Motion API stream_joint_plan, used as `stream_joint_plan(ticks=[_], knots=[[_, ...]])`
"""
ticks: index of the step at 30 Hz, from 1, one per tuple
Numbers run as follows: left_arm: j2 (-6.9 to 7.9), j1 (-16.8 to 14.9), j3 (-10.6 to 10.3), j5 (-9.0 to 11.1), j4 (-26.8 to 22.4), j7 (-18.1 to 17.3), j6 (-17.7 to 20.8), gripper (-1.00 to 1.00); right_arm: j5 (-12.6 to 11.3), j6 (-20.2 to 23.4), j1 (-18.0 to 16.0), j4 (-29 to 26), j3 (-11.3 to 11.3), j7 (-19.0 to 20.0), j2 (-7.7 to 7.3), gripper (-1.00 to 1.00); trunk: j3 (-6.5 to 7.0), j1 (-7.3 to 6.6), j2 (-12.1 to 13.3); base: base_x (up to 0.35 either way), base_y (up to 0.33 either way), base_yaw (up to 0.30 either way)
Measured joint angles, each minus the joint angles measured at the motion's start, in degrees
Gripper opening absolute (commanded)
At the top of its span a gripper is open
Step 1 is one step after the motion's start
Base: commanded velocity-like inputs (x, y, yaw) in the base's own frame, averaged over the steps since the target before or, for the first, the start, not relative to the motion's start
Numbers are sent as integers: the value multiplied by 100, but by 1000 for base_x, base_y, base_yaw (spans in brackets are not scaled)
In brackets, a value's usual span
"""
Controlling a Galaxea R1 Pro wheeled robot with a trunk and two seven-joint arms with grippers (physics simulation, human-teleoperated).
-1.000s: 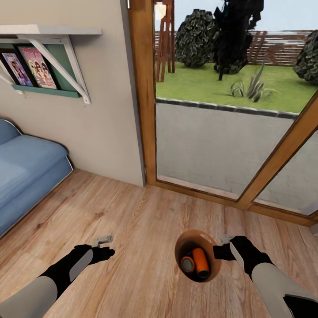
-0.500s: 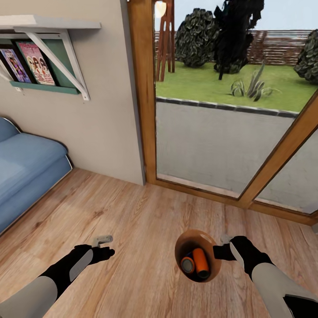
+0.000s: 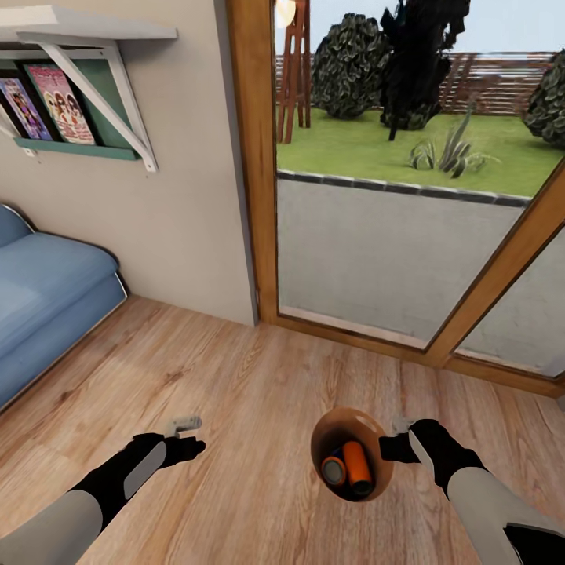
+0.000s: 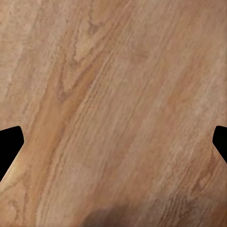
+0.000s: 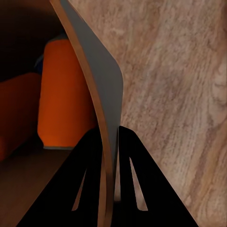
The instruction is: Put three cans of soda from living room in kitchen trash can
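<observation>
The tash can point(image 3: 323, 439), a small copper-brown bin, hangs above the wood floor with my right gripper point(image 3: 396, 443) shut on its rim. Inside it lie two orange cans of soda point(image 3: 357, 464), one showing its grey end point(image 3: 333, 471). In the right wrist view, my fingers pinch the thin bin wall point(image 5: 94, 80), one inside and one outside, with an orange can point(image 5: 64, 99) beyond it. My left gripper point(image 3: 187, 428) is open over bare floorboards, its fingertips point(image 4: 9, 146) wide apart with nothing between them.
This is the living room. A blue sofa point(image 3: 47, 290) stands at the left under a wall shelf point(image 3: 78, 86) of magazines. Wood-framed glass doors point(image 3: 259, 157) rise ahead, with garden behind. Wood floor point(image 3: 251, 392) stretches in front of me.
The whole view has shifted slightly, with sofa and shelf sliding left, so the camera moved. Both arms and the bin hold the same pose.
</observation>
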Motion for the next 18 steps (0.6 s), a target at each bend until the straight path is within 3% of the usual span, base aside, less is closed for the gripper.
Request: stream_joint_plan(ticks=[18], knots=[[0,1,0,7,-2,0,0,100,-1,0,0,6,0,0,5,-100,-269,329,-602,0,0,0]])
